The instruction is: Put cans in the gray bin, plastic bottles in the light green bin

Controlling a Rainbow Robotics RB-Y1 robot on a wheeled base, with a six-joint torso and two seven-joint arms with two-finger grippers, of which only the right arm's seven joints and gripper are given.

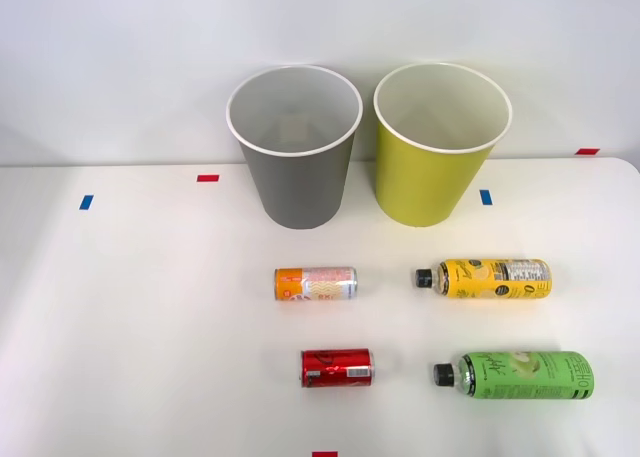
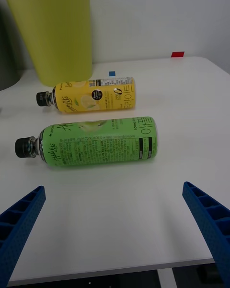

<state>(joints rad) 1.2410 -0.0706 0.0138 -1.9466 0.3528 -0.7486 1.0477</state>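
On the white table in the front view lie an orange and silver can [image 1: 316,283] and, nearer the front edge, a red can [image 1: 337,367], both on their sides. To their right lie a yellow-labelled bottle [image 1: 485,278] [image 2: 88,95] and a bright green bottle [image 1: 516,374] [image 2: 91,142], black caps pointing left. Behind them stand the gray bin [image 1: 297,147] and the light green bin [image 1: 438,144] [image 2: 55,29], both upright with white insides. My right gripper [image 2: 115,230] is open, its blue fingers [image 2: 19,225] spread wide short of the green bottle, with nothing between them.
Small blue tape marks [image 1: 86,202] and red tape marks [image 1: 207,178] dot the table [image 1: 150,327]. A white wall rises behind the bins. The table's near edge shows in the wrist view just under the fingers.
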